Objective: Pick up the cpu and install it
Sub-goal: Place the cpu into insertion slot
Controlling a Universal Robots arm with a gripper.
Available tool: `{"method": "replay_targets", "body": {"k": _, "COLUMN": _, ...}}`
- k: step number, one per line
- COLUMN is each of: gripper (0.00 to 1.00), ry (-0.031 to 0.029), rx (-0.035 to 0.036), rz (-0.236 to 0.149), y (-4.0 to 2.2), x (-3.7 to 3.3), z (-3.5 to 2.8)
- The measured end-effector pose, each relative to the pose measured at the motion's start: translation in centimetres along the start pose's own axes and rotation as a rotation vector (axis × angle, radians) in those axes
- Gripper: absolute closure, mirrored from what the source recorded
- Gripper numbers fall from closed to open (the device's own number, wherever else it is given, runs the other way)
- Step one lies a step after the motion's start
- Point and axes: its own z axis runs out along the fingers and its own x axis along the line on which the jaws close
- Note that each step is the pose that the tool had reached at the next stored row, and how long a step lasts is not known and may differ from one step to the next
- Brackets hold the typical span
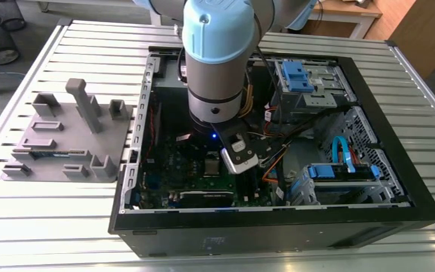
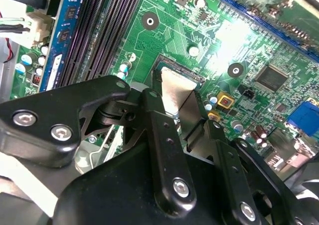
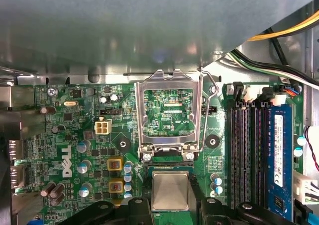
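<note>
The cpu (image 3: 170,189) is a small square chip with a dull silvery top. It sits between my gripper's (image 3: 170,205) two black fingers (image 3: 135,209), low over the socket's seat on the green motherboard (image 3: 75,135). The socket's metal frame (image 3: 169,110) is flipped open just beyond the chip. In the second wrist view the cpu (image 2: 174,91) shows between the same fingers (image 2: 158,116) of the gripper (image 2: 179,119), which looks shut on its edges. In the exterior view my arm (image 1: 216,73) reaches down into the open computer case (image 1: 399,170) over the motherboard (image 1: 195,170).
Black memory slots (image 3: 246,150) and a blue one (image 3: 278,155) run beside the socket. Yellow and black cables (image 3: 284,33) hang near the case wall. Drive cages with blue clips (image 1: 308,79) fill the case's right side in the exterior view. A grey block tray (image 1: 66,141) lies outside on the slatted table.
</note>
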Motion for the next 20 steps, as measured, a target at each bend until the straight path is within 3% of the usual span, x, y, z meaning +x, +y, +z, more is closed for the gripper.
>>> {"method": "replay_targets", "body": {"k": 20, "gripper": 0.61, "ry": 0.0001, "rx": 0.0001, "rz": 0.000, "y": 0.01, "x": 0.04, "z": 0.39}}
